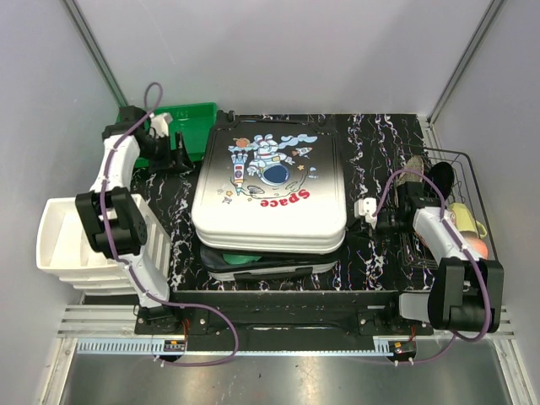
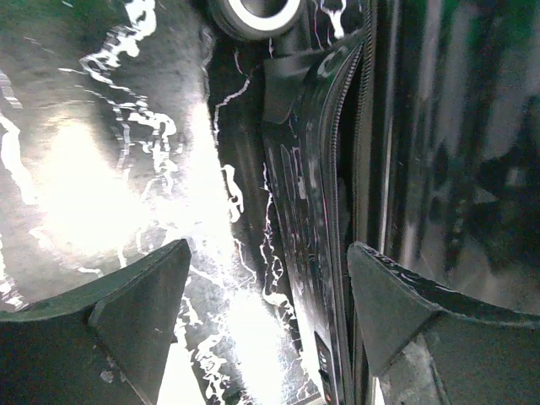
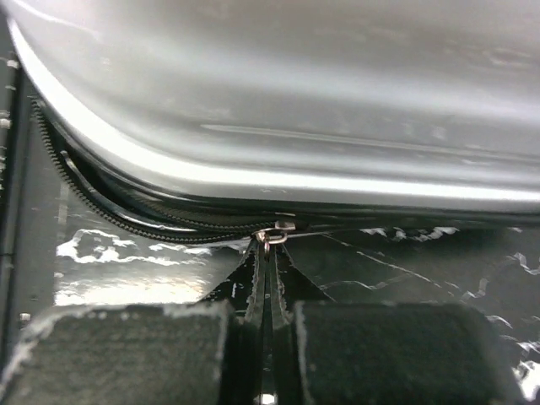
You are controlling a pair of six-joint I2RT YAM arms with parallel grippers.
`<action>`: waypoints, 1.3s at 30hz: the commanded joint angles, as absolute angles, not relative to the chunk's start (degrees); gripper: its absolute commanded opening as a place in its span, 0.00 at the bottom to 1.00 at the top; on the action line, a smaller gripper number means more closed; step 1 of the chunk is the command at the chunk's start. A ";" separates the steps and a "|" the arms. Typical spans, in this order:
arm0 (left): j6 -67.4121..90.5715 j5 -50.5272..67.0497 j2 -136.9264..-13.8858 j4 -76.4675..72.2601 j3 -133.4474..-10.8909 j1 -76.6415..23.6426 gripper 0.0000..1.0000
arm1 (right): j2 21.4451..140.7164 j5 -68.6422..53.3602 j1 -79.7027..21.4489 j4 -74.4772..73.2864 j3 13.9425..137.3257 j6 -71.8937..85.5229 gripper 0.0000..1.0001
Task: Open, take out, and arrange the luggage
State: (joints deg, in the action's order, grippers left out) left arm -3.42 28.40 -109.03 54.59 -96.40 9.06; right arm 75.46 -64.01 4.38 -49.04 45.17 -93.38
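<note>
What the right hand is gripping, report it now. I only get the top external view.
Observer: The right hand is shut on the zipper pull at the luggage seam.
Operator: Now the zipper beside it.
Observer: Left of the pull in the right wrist view, the zipper teeth stand parted.
Operator: Left hand, report.
Observer: The left hand is open and empty, beside the luggage near a wheel.

Red "Space" on luggage (image 1: 268,190) lid, upside down from overhead; other marks, if any, too blurred.
</note>
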 commanded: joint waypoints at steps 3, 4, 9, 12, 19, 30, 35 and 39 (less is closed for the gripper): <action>-5.27 30.85 -100.99 52.82 -95.89 10.72 0.81 | 67.33 -71.81 0.35 -59.58 43.59 -95.98 0.00; -5.27 30.85 -101.42 52.91 -95.71 10.81 0.81 | 66.89 -71.89 0.35 -60.02 43.68 -95.89 0.00; -4.57 32.16 -102.92 53.00 -96.41 10.81 0.81 | 67.75 -68.22 -1.14 -46.02 45.34 -73.60 0.00; -3.87 33.30 -103.97 53.09 -97.64 10.72 0.81 | 71.26 -64.17 -0.70 -37.22 47.36 -61.64 0.00; -4.22 36.91 -103.36 51.16 -97.13 10.72 0.81 | 78.65 -59.60 3.60 -30.33 51.24 -53.88 0.00; -9.67 37.27 -100.64 49.57 -98.52 10.81 0.80 | 85.96 -36.31 6.77 -14.41 65.55 -34.38 0.26; -8.62 34.81 -99.05 42.64 -98.52 10.72 0.81 | 82.72 -30.15 6.68 -26.86 74.08 -29.27 0.70; -4.76 34.89 -103.43 38.33 -104.84 10.81 0.81 | 77.79 -33.30 6.68 -36.28 75.59 -26.11 0.77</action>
State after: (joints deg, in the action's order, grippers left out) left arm -7.38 34.92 -102.94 47.42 -98.17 10.66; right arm 84.16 -33.85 6.68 -26.37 72.77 -32.01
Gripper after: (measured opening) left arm 0.808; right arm 0.760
